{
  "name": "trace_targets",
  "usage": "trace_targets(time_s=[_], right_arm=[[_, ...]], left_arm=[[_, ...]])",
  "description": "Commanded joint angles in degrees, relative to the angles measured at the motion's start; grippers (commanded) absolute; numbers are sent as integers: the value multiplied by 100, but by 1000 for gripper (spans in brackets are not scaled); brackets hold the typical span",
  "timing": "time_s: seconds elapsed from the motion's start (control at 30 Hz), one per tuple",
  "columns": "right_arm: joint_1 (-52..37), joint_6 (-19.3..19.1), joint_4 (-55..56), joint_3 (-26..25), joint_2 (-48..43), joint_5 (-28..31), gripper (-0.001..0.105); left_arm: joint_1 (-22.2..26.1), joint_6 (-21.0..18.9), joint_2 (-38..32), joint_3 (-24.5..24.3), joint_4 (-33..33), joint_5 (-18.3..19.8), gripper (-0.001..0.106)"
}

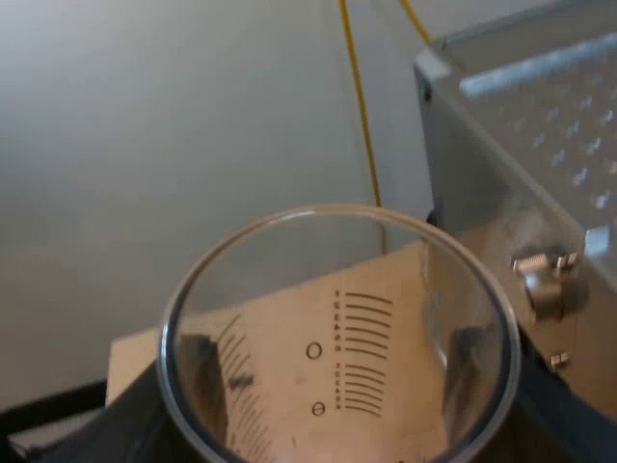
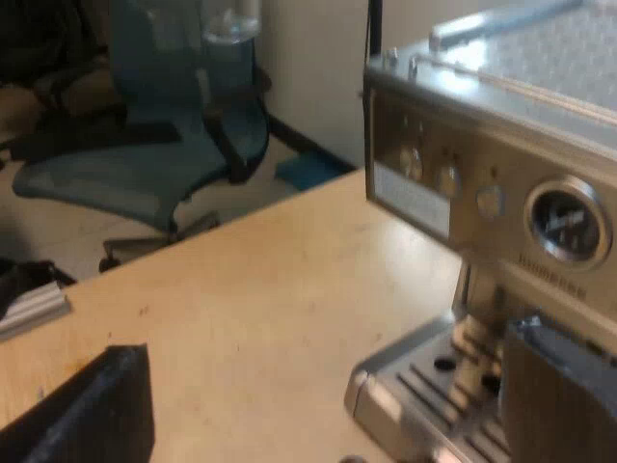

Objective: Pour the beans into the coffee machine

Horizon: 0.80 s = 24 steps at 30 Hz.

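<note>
Left jaws clamp the measuring glass [image 1: 337,338] beside the espresso machine [image 1: 521,164]; right jaws gape empty.

- Table [image 2: 251,289]: pale wooden top.
- Office chair [image 2: 164,145]: blue, with a dark armrest, standing on the floor beyond the table's edge.
- Flat blue object [image 2: 310,172]: on the floor near the chair, kind unclear.
- Cord [image 1: 359,106]: yellow, thin, hanging against the wall.
- Wall [image 1: 145,145]: plain, light grey.
</note>
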Motion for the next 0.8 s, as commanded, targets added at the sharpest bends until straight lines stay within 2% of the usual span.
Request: trace_targets(time_s=[0.03, 0.1, 0.17, 0.27, 0.5, 0.7, 0.8], right_arm=[[-2, 31, 48, 161, 142, -93, 79], [-2, 31, 38, 253, 208, -93, 79], [-2, 31, 38, 296, 230, -93, 79], [4, 31, 39, 550, 441, -93, 79], [4, 31, -225, 853, 698, -93, 79], [4, 31, -937, 1233, 964, -70, 79], [4, 31, -1317, 1353, 1133, -70, 79]], left_arm=[[93, -147, -245, 483, -248, 140, 24], [118, -189, -317, 611, -300, 213, 24], [210, -391, -539, 1248, -539, 503, 24], [209, -497, -696, 1878, -909, 548, 24], [209, -553, -695, 2677, -1612, 722, 24], [209, -910, -681, 3506, -2763, 722, 24], [209, -939, -681, 3828, -3326, 722, 24]])
